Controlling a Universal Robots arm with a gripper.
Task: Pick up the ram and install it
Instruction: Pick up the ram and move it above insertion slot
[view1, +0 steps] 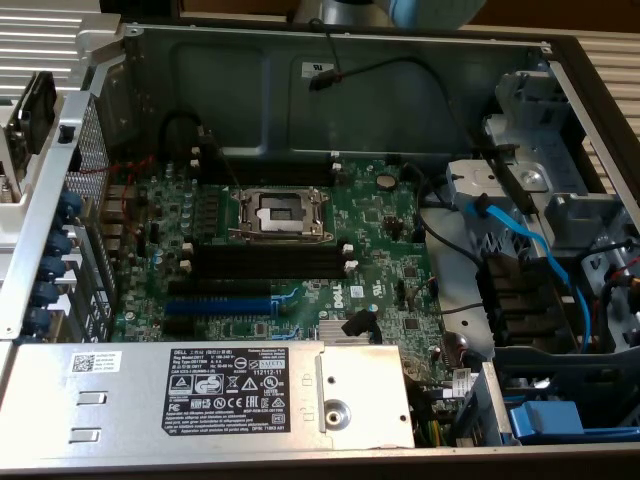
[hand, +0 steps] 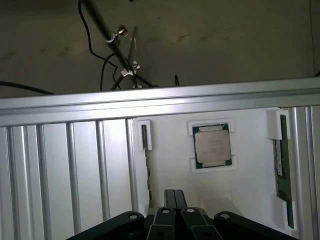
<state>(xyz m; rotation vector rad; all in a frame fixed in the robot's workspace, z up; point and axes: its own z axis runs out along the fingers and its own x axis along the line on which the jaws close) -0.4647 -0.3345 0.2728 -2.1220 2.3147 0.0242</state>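
Not much looks done yet. Closest in the wrist view, the gripper (hand: 175, 196) is seen with its black fingers pressed together and nothing pinched between them. Just beyond, a smooth white tray (hand: 240, 185) is laid out, with a square processor chip (hand: 212, 145) (dull metal lid, green rim) seated in its frame. The ram (hand: 282, 165) is parked at the tray's edge, apart from the gripper: a long, thin green stick held on edge between two white clips, with a pale label strip along it. A ribbed aluminium panel (hand: 65, 170) is set alongside, a brushed aluminium rail (hand: 150, 102) runs across behind, and thin black cables (hand: 100, 60) are strewn over the grey floor past that.

In the exterior view, a boxy grey power supply (view1: 240, 385) with a black sticker is nearest, then the green motherboard (view1: 380, 220). Its long black memory slots (view1: 265, 258) are judged empty, so both the pick-up and the install are left.
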